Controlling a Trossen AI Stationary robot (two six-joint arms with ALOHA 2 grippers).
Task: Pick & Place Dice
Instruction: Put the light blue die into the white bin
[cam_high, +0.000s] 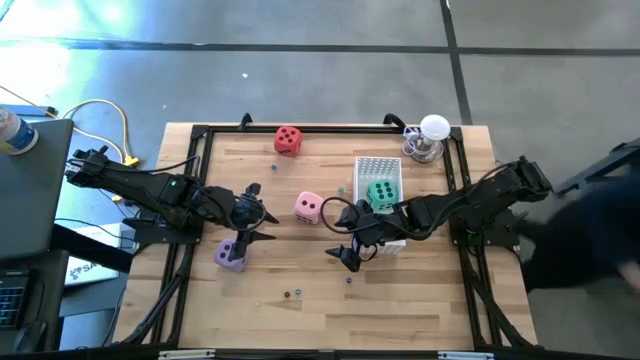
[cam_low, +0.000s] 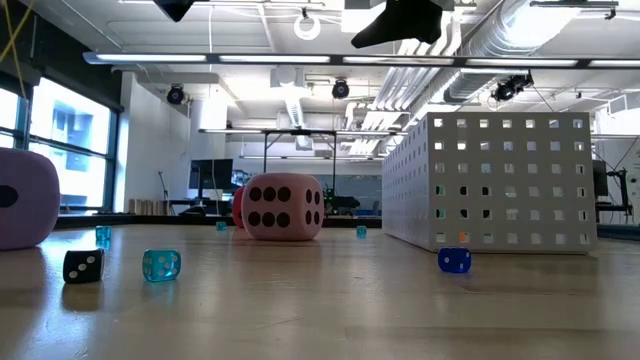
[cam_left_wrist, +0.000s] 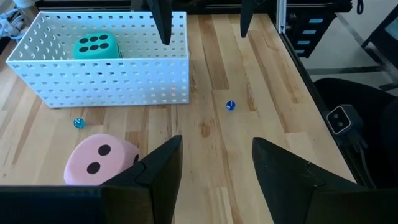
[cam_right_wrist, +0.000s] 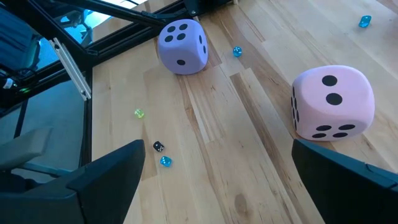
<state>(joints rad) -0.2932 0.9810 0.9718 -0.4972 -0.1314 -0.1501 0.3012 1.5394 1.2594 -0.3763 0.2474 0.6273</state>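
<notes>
Both arms hang above the table. My left gripper (cam_high: 266, 224) is open with nothing between its fingers (cam_left_wrist: 214, 163). My right gripper (cam_high: 342, 236) is open wide and holds nothing (cam_right_wrist: 211, 180). The pink die (cam_high: 309, 207) rests on the wood between the two grippers, slightly toward the far edge (cam_right_wrist: 333, 102). Close to my left gripper, on its near side, the purple die (cam_high: 232, 254) sits on the table (cam_right_wrist: 181, 45). The red die (cam_high: 287, 140) lies by the far edge. The green die (cam_high: 380, 194) lies inside the white perforated basket (cam_left_wrist: 99, 81).
Tiny dice are scattered on the wood: black (cam_low: 83, 265), cyan (cam_low: 161, 265) and blue (cam_low: 454, 260). A glass object with a white ball (cam_high: 430, 138) stands at the far right corner. A black frame (cam_high: 200, 135) runs round the table.
</notes>
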